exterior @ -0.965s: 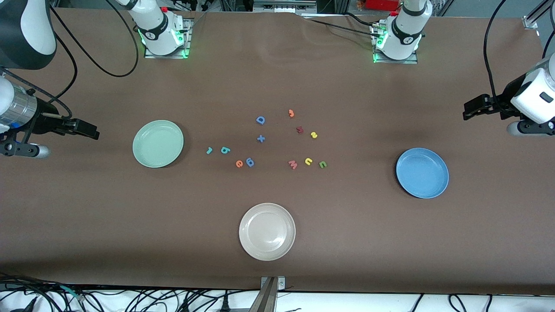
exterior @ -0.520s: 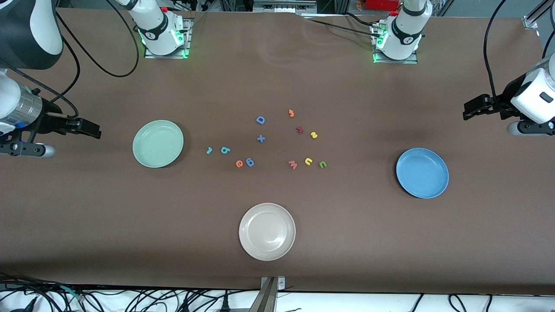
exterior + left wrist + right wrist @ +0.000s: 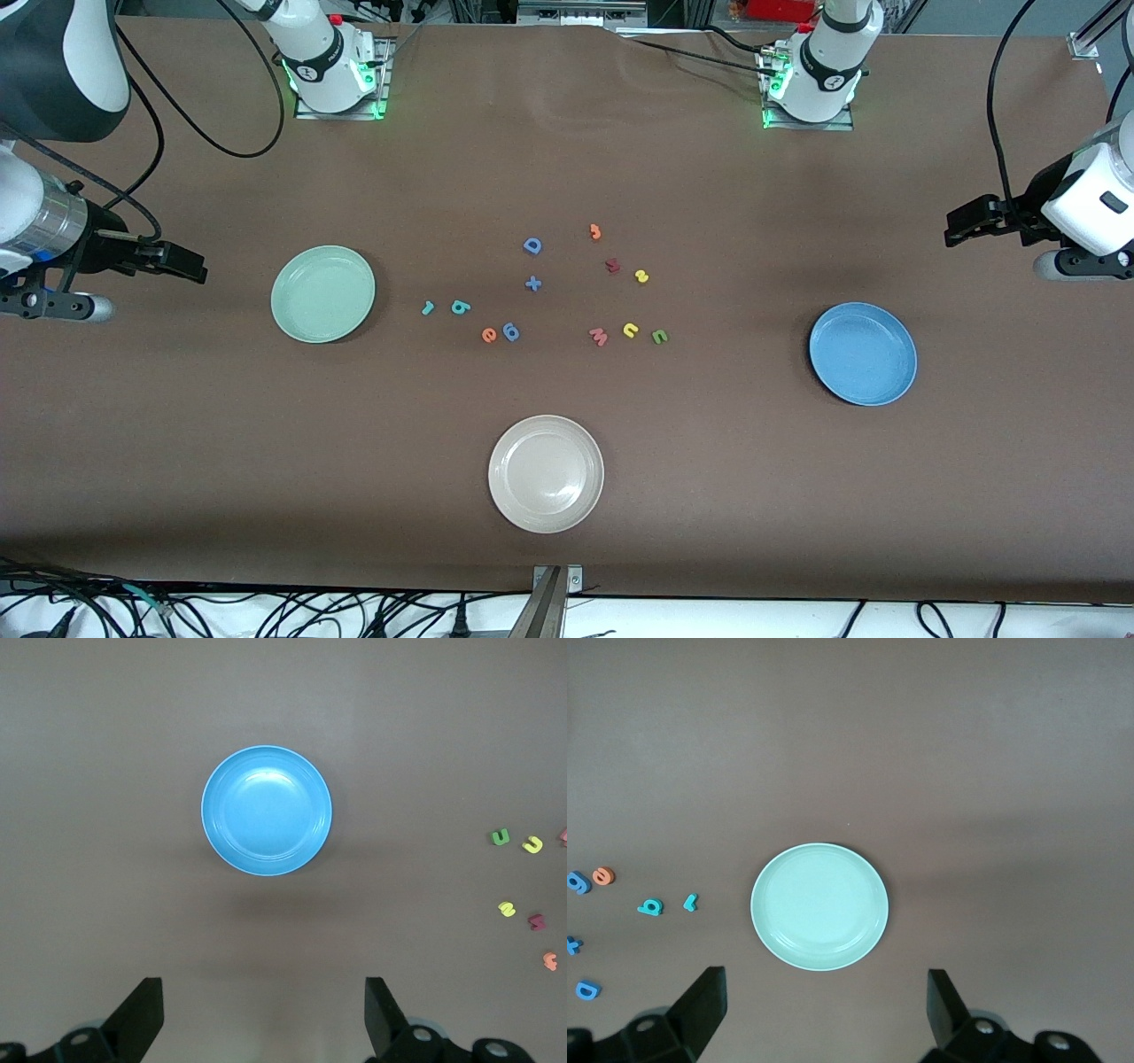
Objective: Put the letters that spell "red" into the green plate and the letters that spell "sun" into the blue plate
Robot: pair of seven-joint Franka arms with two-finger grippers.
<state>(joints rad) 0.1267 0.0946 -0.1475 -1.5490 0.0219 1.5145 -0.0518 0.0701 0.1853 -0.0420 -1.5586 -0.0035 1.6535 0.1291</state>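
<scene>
Right gripper (image 3: pixel 190 266) hangs wide open past the green plate (image 3: pixel 322 293), which is bare. The r (image 3: pixel 427 307), d (image 3: pixel 460 307), e (image 3: pixel 488 334), s (image 3: pixel 641 276), u (image 3: pixel 630 330), n (image 3: pixel 659 336) sit mid-worktop between it and the blue plate (image 3: pixel 862 354), also bare. Left gripper (image 3: pixel 955 225) hangs open at that end.

Left pincer (image 3: pixel 955 227) and right pincer (image 3: pixel 190 266) — both raised, fingers spread.

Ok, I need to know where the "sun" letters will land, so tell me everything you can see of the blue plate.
The blue plate is round, medium blue, smooth and slightly glossy, with a shallow raised rim around a flat well. It sits flat and upright on the brown table toward the left arm's end, apart from the letters. Nothing lies in it or touches it.
</scene>
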